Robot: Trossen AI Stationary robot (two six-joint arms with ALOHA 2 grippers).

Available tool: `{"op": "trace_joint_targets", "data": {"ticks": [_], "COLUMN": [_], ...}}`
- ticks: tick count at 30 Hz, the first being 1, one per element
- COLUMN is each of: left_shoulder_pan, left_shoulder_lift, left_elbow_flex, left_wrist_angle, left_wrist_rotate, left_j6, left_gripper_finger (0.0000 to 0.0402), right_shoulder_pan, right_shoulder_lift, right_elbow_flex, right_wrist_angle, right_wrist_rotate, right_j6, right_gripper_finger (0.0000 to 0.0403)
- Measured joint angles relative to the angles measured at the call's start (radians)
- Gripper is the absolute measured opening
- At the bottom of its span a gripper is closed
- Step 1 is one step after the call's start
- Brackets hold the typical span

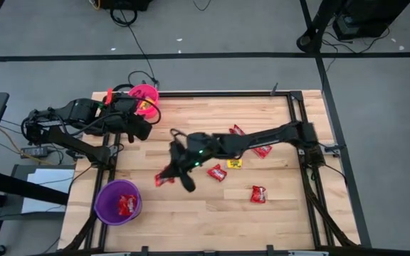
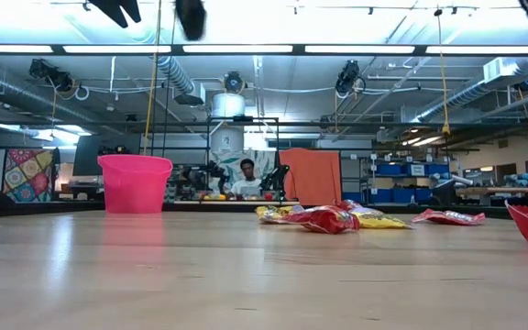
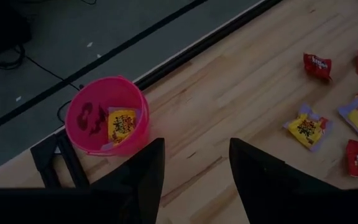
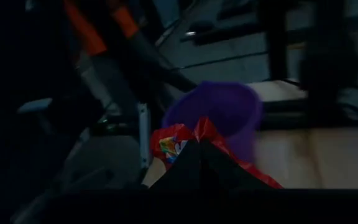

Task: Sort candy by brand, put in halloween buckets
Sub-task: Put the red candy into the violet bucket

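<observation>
Your left gripper (image 1: 142,131) hangs with fingers (image 3: 143,174) spread and empty just beside the pink bucket (image 1: 145,98), which holds a yellow packet (image 3: 122,125). The purple bucket (image 1: 117,201) (near corner) holds red packets (image 1: 127,205). Your right gripper (image 1: 171,173) reaches mid-table, fingers pinched on a red packet (image 4: 182,142). More candy (image 1: 218,172) lies loose to its right; wrapper print there is hard to read.
</observation>
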Motion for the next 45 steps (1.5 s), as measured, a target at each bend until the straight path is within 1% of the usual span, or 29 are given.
{"op": "trace_joint_targets", "data": {"ticks": [5,8,10,13,17,20,22,24,28,33,35,38,41,45], "left_shoulder_pan": [0.0,0.0,0.0,-0.002,-0.002,-0.002,-0.003,-0.004,-0.004,-0.004,-0.004,-0.004,-0.004,-0.004], "left_shoulder_lift": [0.0,-0.004,-0.007,-0.024,-0.091,-0.147,-0.179,-0.209,-0.217,-0.206,-0.204,-0.203,-0.206,-0.204], "left_elbow_flex": [0.0,0.0,0.004,0.047,0.126,0.169,0.172,0.172,0.159,0.151,0.151,0.151,0.151,0.151], "left_wrist_angle": [-0.01,-0.023,-0.038,-0.057,-0.044,-0.014,0.017,0.047,0.105,0.228,0.258,0.258,0.226,0.218], "left_wrist_rotate": [0.074,0.152,0.203,0.222,0.193,0.177,0.19,0.249,0.382,0.445,0.477,0.483,0.457,0.453], "left_j6": [0.003,0.026,0.025,0.025,0.027,0.01,-0.006,-0.002,0.052,0.146,0.153,0.138,0.119,0.079], "left_gripper_finger": [0.0186,0.0186,0.0186,0.0186,0.0186,0.0186,0.0186,0.0186,0.0186,0.0186,0.0186,0.0187,0.0188,0.0188], "right_shoulder_pan": [0.031,0.042,0.039,0.025,-0.012,-0.054,-0.08,-0.1,-0.137,-0.174,-0.184,-0.195,-0.204,-0.214], "right_shoulder_lift": [0.183,0.274,0.303,0.314,0.285,0.253,0.235,0.226,0.216,0.212,0.212,0.201,0.186,0.16], "right_elbow_flex": [0.256,0.4,0.478,0.553,0.562,0.563,0.564,0.564,0.563,0.563,0.563,0.563,0.563,0.563], "right_wrist_angle": [0.001,-0.014,-0.069,-0.195,-0.285,-0.294,-0.274,-0.253,-0.234,-0.163,-0.154,-0.168,-0.158,-0.155], "right_wrist_rotate": [-0.097,-0.127,-0.148,-0.121,-0.061,-0.036,-0.034,-0.034,-0.035,-0.059,-0.06,-0.064,-0.061,-0.023], "right_j6": [-0.004,0.0,-0.01,-0.099,-0.194,-0.218,-0.22,-0.22,-0.216,-0.17,-0.164,-0.166,-0.181,-0.221], "right_gripper_finger": [0.0002,0.0002,0.0002,0.0002,0.0002,0.0002,0.0002,0.0002,0.0002,0.0002,0.0002,0.0002,0.0002,0.0002]}}
